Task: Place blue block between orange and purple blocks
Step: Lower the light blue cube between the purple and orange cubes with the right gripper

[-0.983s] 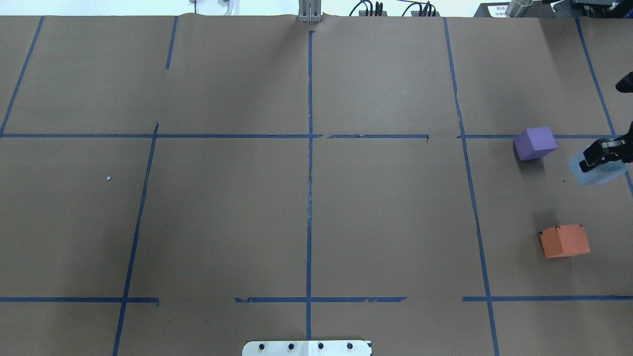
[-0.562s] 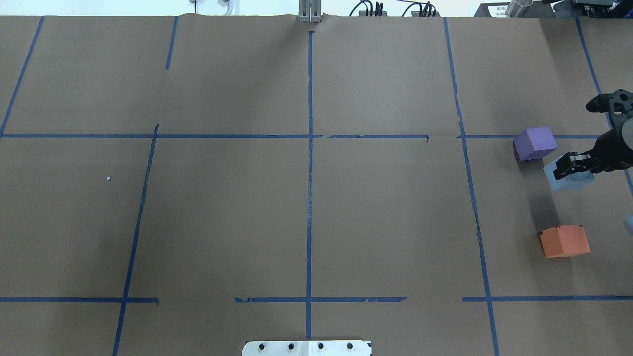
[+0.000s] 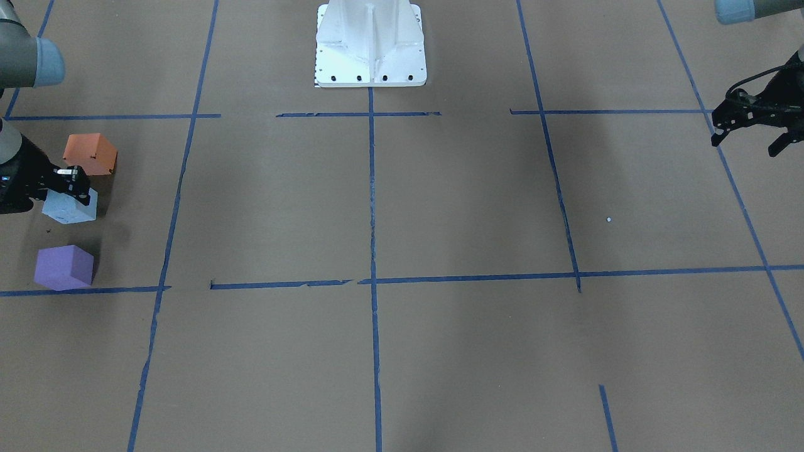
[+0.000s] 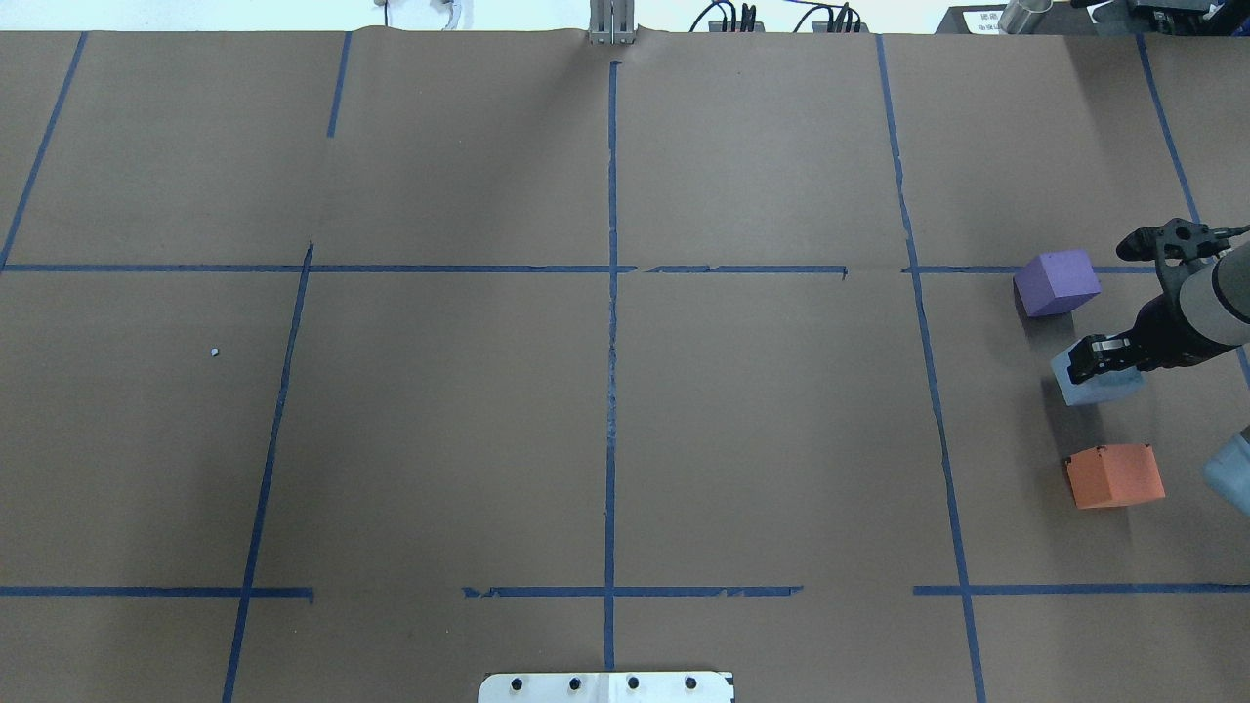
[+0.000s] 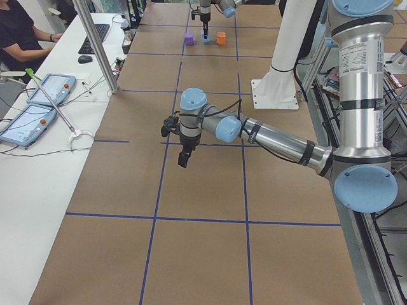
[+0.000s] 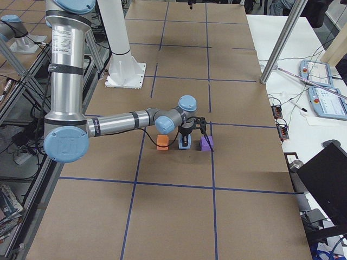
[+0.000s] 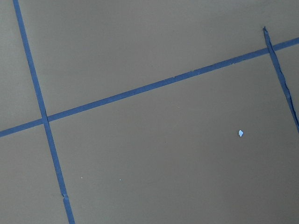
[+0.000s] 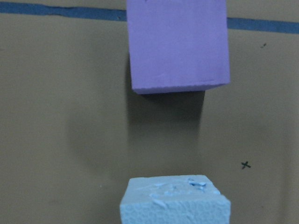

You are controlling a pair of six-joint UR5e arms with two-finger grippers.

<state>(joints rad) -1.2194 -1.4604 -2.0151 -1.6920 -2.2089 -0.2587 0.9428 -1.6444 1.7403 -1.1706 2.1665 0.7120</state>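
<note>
The right gripper [image 4: 1094, 359] was clamped on the pale blue foam block [image 4: 1102, 388], and its black fingers covered the upper part of that block in the overhead view. The block was in the gap between the purple foam block [image 4: 1057, 281] and the orange foam block [image 4: 1114, 475], touching neither (whether it rested on the brown paper table cover [image 4: 605, 391] or hung just above it could not be determined). The right wrist view showed the purple block and, below it, the held block's chipped top face, cut off at the lower edge, with no fingers visible. The right arm was cropped by the frame edge in the overhead and front-facing views. The left gripper [image 3: 745, 143] hung well apart from the blocks, jaws spread and holding nothing.
</note>
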